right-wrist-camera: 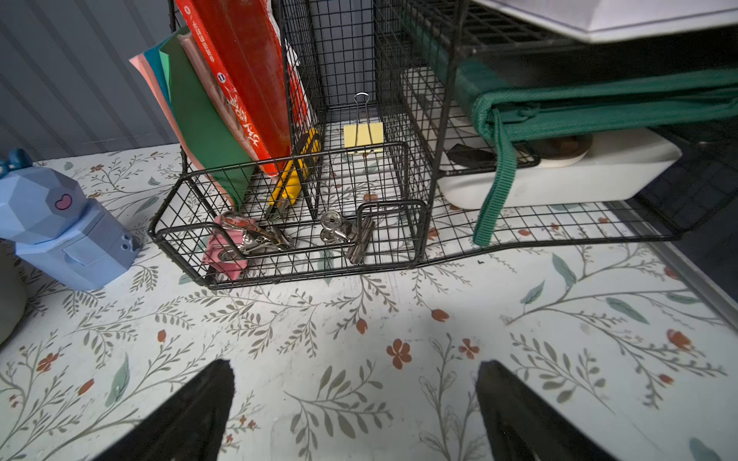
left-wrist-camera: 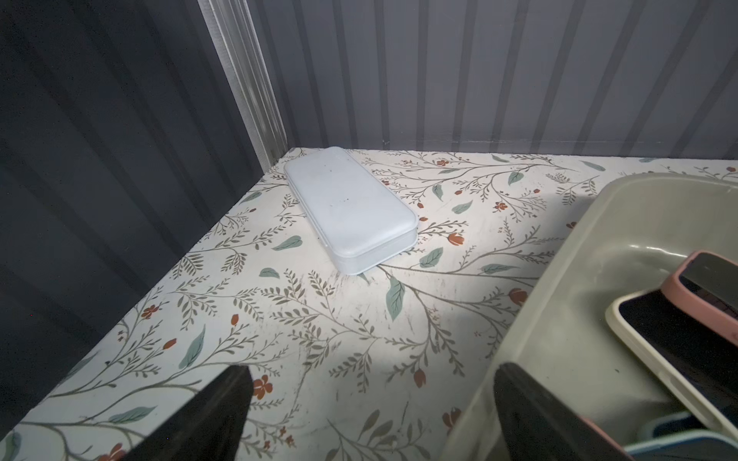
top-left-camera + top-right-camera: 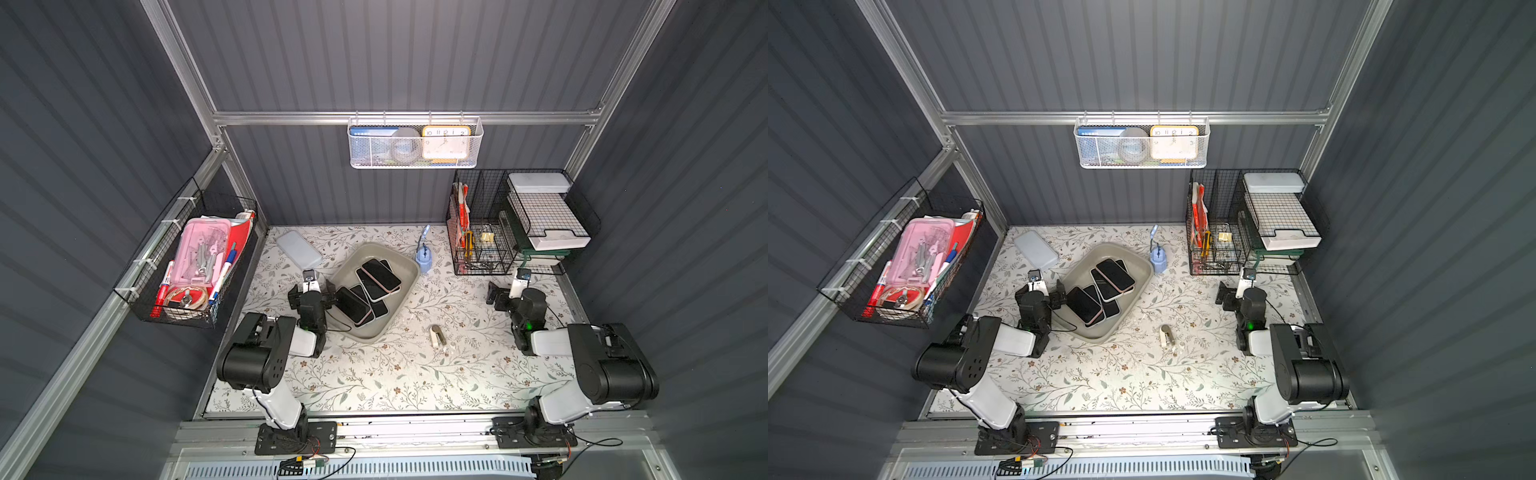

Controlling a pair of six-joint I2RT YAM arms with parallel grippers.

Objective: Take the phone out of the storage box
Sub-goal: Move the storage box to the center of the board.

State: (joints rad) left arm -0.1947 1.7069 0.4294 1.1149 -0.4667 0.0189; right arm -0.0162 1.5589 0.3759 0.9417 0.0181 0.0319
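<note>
Phones (image 3: 376,280) lie stacked inside the storage box (image 3: 409,269) on the worktop (image 3: 395,374). The left pincer (image 2: 373,369) is spread across the box's side wall, holding nothing; the right pincer (image 1: 355,363) is spread over bare worktop, well apart.

The box (image 3: 370,250) sits skewed near the middle of the surface (image 3: 374,382), with phones (image 3: 376,280) overlapping in it. Behind it to the left lies a case (image 3: 298,249). Just beside its back right corner stands a figurine (image 3: 424,261), and before it to the right lies a stapler (image 3: 437,336). A rack (image 3: 478,249) fills the back right corner. The left gripper (image 3: 311,294) is at the box's left rim, one of its fingers (image 2: 531,411) over the rim. The right gripper (image 1: 355,365) is before the rack, well apart from the box.
</note>
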